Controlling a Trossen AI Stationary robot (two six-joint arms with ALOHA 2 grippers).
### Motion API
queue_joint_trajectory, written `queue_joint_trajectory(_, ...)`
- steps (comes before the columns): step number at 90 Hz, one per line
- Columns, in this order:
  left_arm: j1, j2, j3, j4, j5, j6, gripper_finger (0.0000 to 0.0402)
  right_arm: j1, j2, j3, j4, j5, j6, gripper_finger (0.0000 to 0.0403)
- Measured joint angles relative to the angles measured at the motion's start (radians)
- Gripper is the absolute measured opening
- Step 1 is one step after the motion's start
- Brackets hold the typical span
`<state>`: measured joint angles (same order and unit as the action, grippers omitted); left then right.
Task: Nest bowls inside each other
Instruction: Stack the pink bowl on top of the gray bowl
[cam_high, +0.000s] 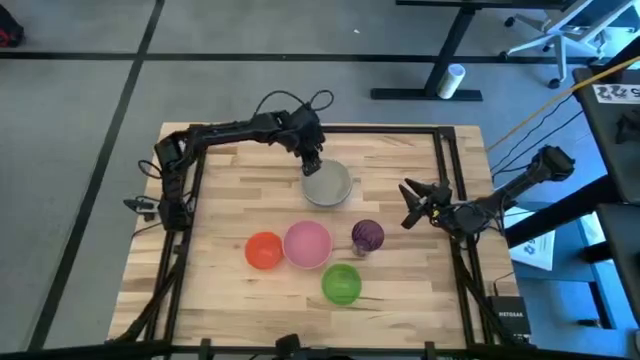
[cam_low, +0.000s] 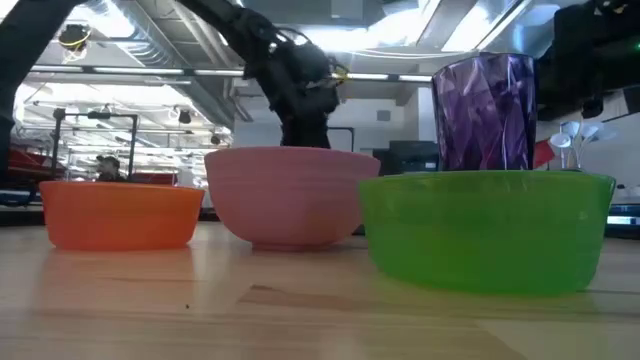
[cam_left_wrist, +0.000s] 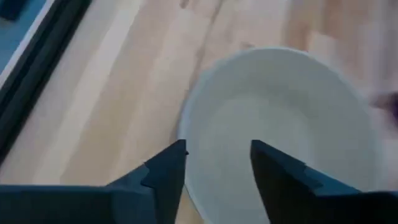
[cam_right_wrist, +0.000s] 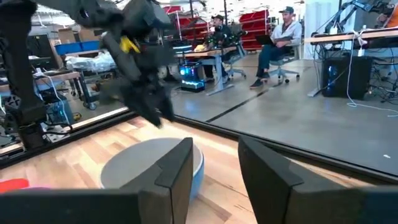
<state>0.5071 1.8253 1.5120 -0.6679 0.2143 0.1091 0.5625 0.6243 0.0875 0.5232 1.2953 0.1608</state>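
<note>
A grey bowl (cam_high: 327, 186) stands upright at the table's middle back. In the right wrist view its outer side looks pale blue. My left gripper (cam_high: 312, 162) hovers open just above the grey bowl's far-left rim (cam_left_wrist: 186, 155), one finger outside the rim and one over the hollow. Nearer the front stand the orange-red bowl (cam_high: 264, 250), pink bowl (cam_high: 307, 244), purple cup (cam_high: 367, 236) and green bowl (cam_high: 341, 283), each on its base. My right gripper (cam_high: 412, 203) waits open to the right of the grey bowl.
A black frame (cam_high: 445, 160) runs along the table's left, far and right edges. Bare wood lies left of the grey bowl and along the front left. Beyond the table, people sit at desks (cam_right_wrist: 280, 37) in the room.
</note>
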Motion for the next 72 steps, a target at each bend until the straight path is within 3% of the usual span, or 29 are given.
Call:
queue_joint_trajectory(15, -0.015, -0.232, -0.066, -0.088, -0.037, -0.047, 0.0189, 0.000, 0.000, 0.000, 0.005, -0.048, 0.028, 0.0115)
queue_joint_trajectory(29, -0.119, -0.428, -0.212, -0.048, -0.108, -0.159, 0.0184, 0.000, 0.000, 0.012, 0.006, -0.078, 0.041, 0.0115)
queue_joint_trajectory(49, -0.335, -0.460, -0.492, 0.188, -0.187, -0.343, 0.0183, 0.000, 0.000, 0.046, -0.001, -0.132, 0.037, 0.0115)
queue_joint_trajectory(72, -0.450, -0.472, -0.589, 0.299, -0.247, -0.444, 0.0183, 0.000, 0.000, 0.056, -0.001, -0.146, 0.025, 0.0115)
